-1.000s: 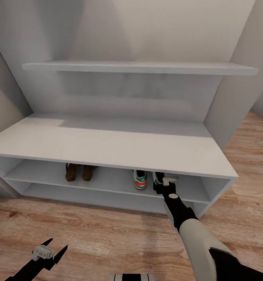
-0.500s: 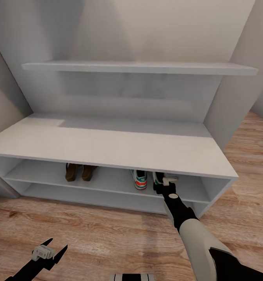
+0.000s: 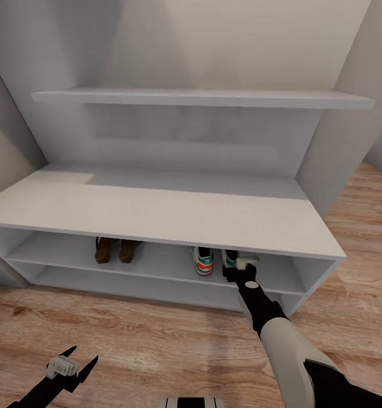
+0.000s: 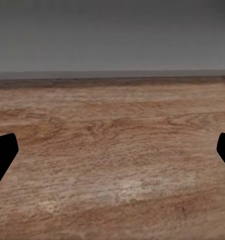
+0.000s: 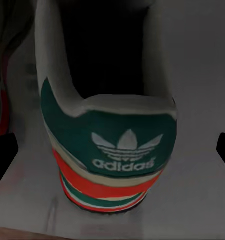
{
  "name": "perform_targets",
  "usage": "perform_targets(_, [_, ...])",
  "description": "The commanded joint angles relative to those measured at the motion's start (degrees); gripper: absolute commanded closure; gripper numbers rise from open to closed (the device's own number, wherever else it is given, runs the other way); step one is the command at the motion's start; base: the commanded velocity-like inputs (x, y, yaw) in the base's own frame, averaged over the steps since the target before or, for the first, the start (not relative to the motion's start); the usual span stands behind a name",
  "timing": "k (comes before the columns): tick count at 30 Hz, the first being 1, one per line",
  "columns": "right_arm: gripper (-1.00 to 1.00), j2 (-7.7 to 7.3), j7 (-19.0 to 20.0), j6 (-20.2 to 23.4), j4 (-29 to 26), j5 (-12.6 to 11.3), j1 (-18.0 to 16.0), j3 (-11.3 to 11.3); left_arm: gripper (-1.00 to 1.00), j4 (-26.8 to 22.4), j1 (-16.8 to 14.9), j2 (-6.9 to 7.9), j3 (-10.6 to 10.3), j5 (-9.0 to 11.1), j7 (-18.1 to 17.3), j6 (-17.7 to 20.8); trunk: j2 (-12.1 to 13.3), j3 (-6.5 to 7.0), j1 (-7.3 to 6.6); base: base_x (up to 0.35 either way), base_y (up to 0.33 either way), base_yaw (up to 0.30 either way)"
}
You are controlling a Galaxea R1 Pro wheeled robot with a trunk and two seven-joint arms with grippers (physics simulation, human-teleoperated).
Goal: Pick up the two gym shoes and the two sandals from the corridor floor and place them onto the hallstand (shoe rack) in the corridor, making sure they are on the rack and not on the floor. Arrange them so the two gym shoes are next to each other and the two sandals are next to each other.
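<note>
Right gripper open wide around second gym shoe on hallstand shelf, gripping nothing; best withdrawn straight, without dragging heel.

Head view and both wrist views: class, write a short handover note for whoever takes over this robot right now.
Left gripper: open, empty, over the floor.
Right gripper: open, at the heel of the second gym shoe, not clamping it.
Both sandals stand side by side on the shoe rack's upper shelf; the first gym shoe is beside the second.
Done: all four shelved, paired.
Left: pull the right arm out.
</note>
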Motion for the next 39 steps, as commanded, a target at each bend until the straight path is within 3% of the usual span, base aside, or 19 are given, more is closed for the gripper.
perform_targets(1, [-1.00, 0.07, 0.0, 0.0, 0.0, 0.5, 0.0, -0.4, -1.00, 0.1, 0.0, 0.00, 0.2, 0.4, -0.6, 0.1, 0.0, -0.04, -0.01, 0.000, 0.000, 0.000])
perform_targets(11, [-1.00, 0.07, 0.0, 0.0, 0.0, 0.5, 0.0, -0.4, -1.00, 0.1, 0.0, 0.00, 0.2, 0.4, -0.6, 0.1, 0.0, -0.04, -0.01, -0.063, 0.000, 0.000])
perform_targets(39, [-1.00, 0.07, 0.0, 0.0, 0.3, 0.6, 0.1, -0.4, -1.00, 0.0, 0.0, 0.00, 0.2, 0.4, -0.6, 0.3, 0.0, -0.04, -0.01, -0.306, -0.055, 0.000])
